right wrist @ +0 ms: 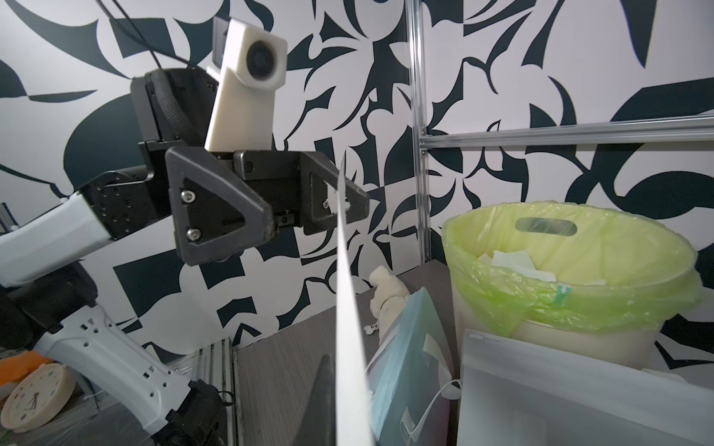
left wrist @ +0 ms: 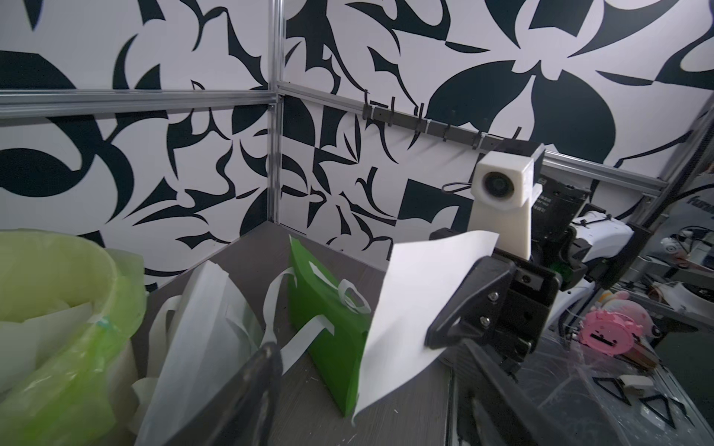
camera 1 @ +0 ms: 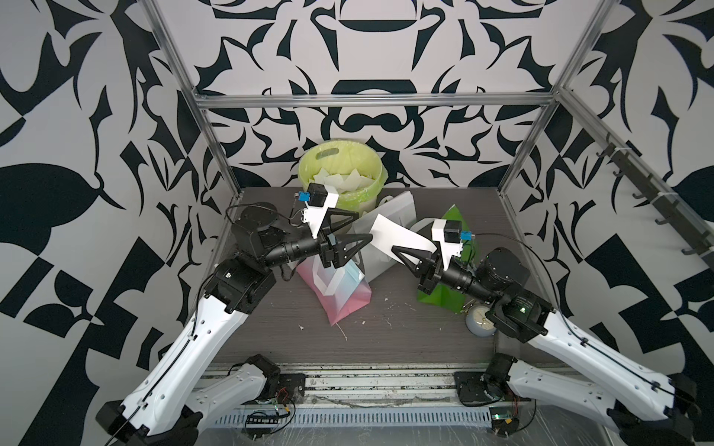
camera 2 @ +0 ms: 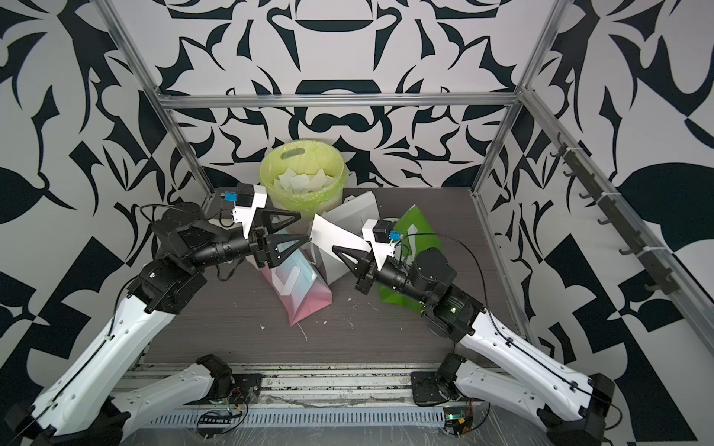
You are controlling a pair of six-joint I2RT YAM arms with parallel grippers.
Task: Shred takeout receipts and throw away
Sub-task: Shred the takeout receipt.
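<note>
The right end effector (camera 1: 396,250), in front of the lined bin (camera 1: 303,173), is closed on a takeout receipt (camera 1: 402,233), held in the air above the counter (camera 1: 386,340). The left end effector (camera 1: 363,224), jaws wide apart and empty, is just beside the sheet's free edge. White scraps (camera 1: 340,179) lie inside the bin.

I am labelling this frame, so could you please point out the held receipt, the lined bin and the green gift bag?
receipt (camera 1: 396,234): in a top view, middle of the sheet.
bin (right wrist: 498,289): right wrist view, liner over its front rim.
green gift bag (left wrist: 315,309): left wrist view, its front face.
</note>
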